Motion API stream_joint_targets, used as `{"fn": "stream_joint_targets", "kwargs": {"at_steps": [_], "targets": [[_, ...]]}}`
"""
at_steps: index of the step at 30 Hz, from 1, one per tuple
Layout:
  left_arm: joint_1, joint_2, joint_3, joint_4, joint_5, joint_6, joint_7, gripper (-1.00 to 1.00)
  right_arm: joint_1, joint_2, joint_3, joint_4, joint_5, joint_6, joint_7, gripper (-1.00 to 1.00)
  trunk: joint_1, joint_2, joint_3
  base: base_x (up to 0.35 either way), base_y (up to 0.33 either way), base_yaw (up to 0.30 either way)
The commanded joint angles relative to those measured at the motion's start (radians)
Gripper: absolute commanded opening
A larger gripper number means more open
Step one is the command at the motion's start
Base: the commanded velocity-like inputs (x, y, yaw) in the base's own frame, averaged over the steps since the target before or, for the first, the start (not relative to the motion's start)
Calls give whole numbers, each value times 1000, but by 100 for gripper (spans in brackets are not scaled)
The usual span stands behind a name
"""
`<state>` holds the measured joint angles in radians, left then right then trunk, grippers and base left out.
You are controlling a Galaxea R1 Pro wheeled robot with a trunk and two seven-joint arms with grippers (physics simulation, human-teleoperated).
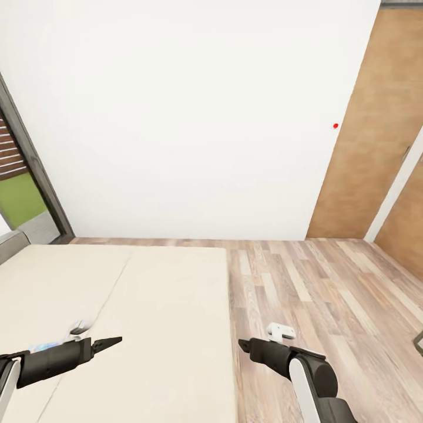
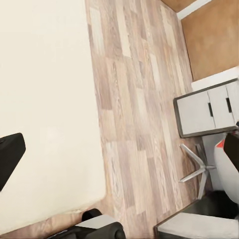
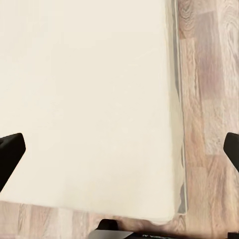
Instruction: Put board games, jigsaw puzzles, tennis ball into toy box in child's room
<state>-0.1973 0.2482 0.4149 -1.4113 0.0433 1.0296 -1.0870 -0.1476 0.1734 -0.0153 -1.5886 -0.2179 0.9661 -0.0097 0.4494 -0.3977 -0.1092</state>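
The bed (image 1: 147, 305), a cream mattress, fills the lower left of the head view. My left gripper (image 1: 108, 341) hovers open over it with nothing between its fingers. My right gripper (image 1: 243, 345) is open and empty just past the bed's right edge, above the wood floor. The left wrist view shows the bed (image 2: 45, 99) beside the plank floor, and the right wrist view shows the mattress corner (image 3: 89, 99). A small pale blue printed patch (image 1: 44, 346) peeks out behind my left forearm; I cannot tell what it is. The table's white drawer unit (image 2: 206, 109) stands across the floor.
A white wall with a small red button (image 1: 335, 125) faces me. Wooden doors (image 1: 376, 135) stand at the right. A window with a dark frame (image 1: 23, 194) is at the left. A chair's star base (image 2: 196, 167) rests near the drawer unit. Plank floor (image 1: 317, 294) lies right of the bed.
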Motion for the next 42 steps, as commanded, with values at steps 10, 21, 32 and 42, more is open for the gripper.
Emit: {"fn": "stream_joint_targets", "kwargs": {"at_steps": [10, 21, 32, 42], "targets": [[-1, 0, 1, 0, 4, 10, -1, 100, -1, 1, -1, -2, -3, 5, -2, 100, 1, -2, -2, -30, 145, -65], [-1, 0, 1, 0, 4, 10, -1, 100, 0, 1, 0, -1, -3, 3, -4, 100, 1, -2, -2, -2, 183, -3], [-1, 0, 1, 0, 4, 10, -1, 100, 0, 1, 1, 21, -4, -1, -4, 100, 1, -2, -2, 0, 278, 0], [-1, 0, 1, 0, 4, 10, -1, 100, 0, 1, 0, 25, -3, -1, -4, 100, 1, -2, -2, 0, 283, 0]]}}
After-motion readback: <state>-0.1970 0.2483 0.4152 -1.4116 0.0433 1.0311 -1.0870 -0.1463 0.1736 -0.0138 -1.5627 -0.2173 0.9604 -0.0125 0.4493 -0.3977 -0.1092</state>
